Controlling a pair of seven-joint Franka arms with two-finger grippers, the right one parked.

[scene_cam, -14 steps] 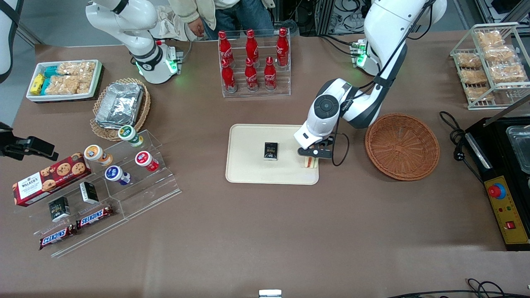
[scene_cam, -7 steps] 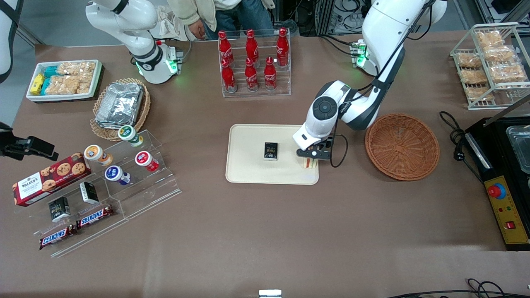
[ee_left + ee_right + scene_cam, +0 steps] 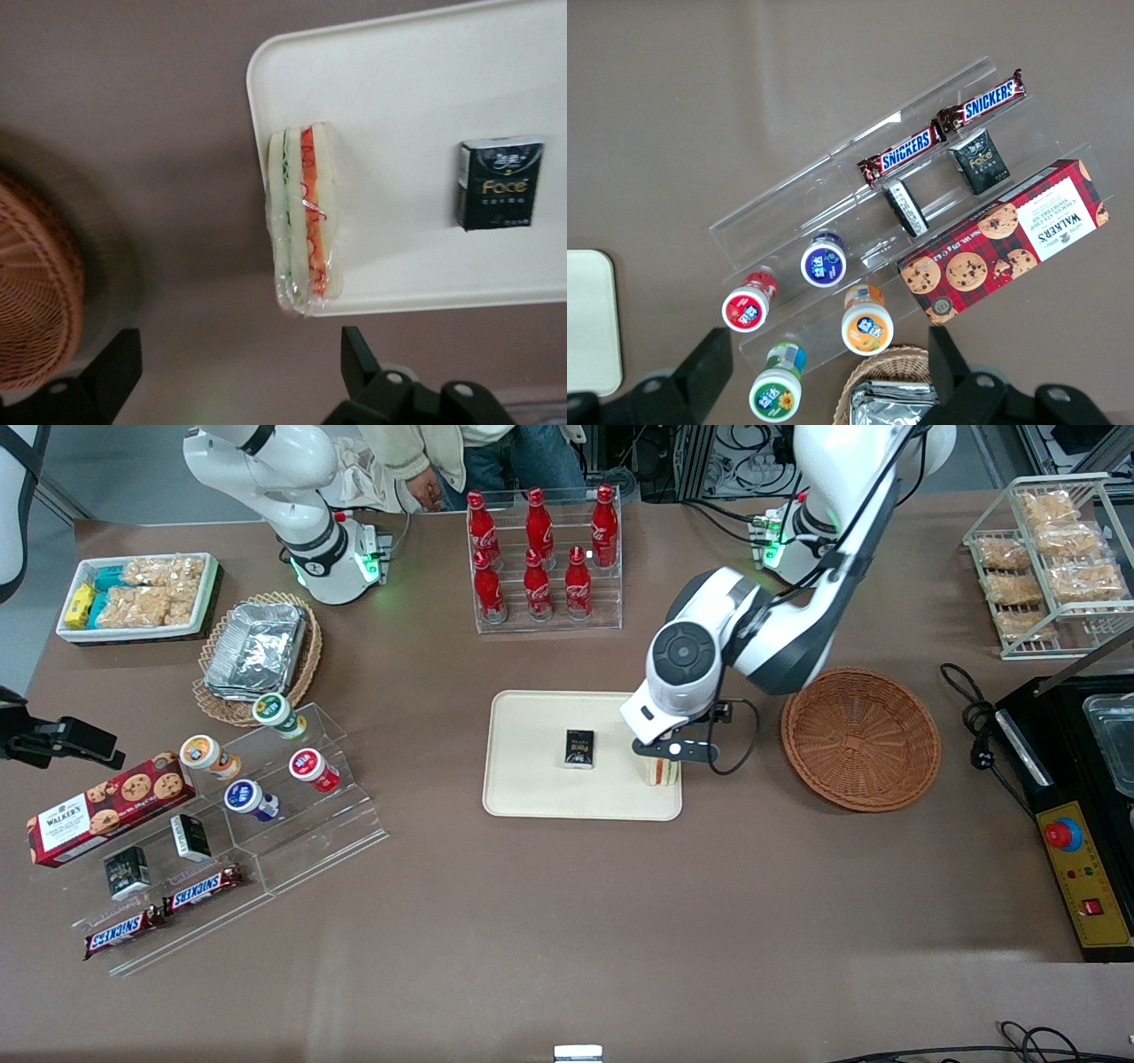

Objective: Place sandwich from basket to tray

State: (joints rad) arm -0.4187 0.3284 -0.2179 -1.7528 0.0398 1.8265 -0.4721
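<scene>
Arm has lifted since a second ago — I read release as done. Tray [image 3: 532,797] now holds sandwich [image 3: 303,221], standing on edge at rim nearest basket [image 3: 859,737], plus small black box [image 3: 579,747]. Basket empty. Gripper [image 3: 239,376] hovers above sandwich, fingers [image 3: 113,372] spread wide, gripping nothing — task looks essentially complete.

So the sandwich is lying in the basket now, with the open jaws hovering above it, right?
Not quite: the sandwich stands on its edge at the rim of the tray, not in the basket, as the left wrist view shows. The gripper hovers above it, jaws open.
</scene>
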